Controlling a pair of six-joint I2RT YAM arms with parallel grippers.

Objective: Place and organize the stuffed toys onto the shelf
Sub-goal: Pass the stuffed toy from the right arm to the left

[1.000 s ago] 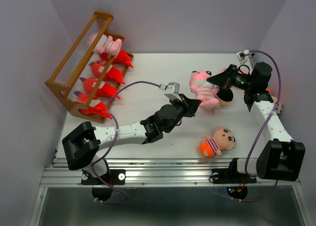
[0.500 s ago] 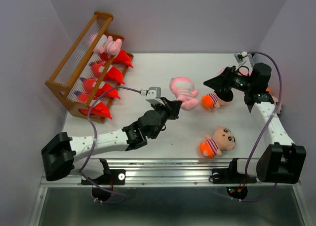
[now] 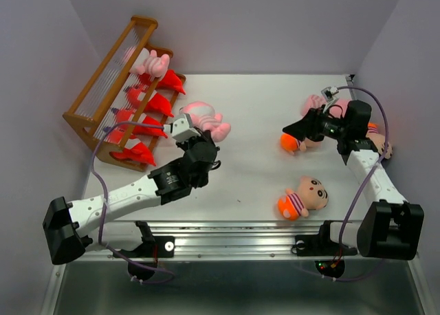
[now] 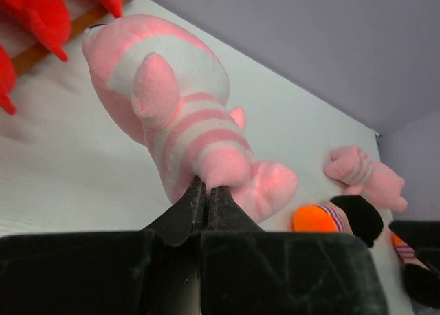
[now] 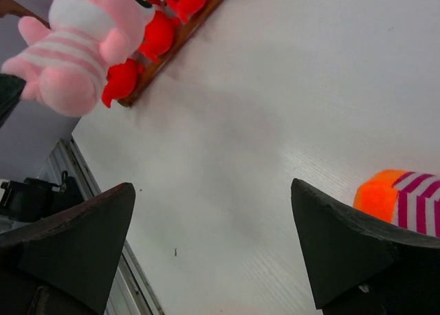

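Pink striped pig (image 4: 172, 109): pinched by one leg in left gripper (image 4: 205, 198), fingers closed tight on it. Just beyond gripper, shelf (image 3: 103, 81) with red monsters (image 3: 159, 105) in a row. Right gripper (image 5: 212, 191) spread wide, holding nothing; orange-bottomed boy doll (image 5: 405, 198) just beside one finger.

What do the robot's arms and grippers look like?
Both the left arm and right arm have white links with bulky black joints and bases. A thin purple cable loops along each. The left gripper and right gripper have black, wedge-shaped fingers.
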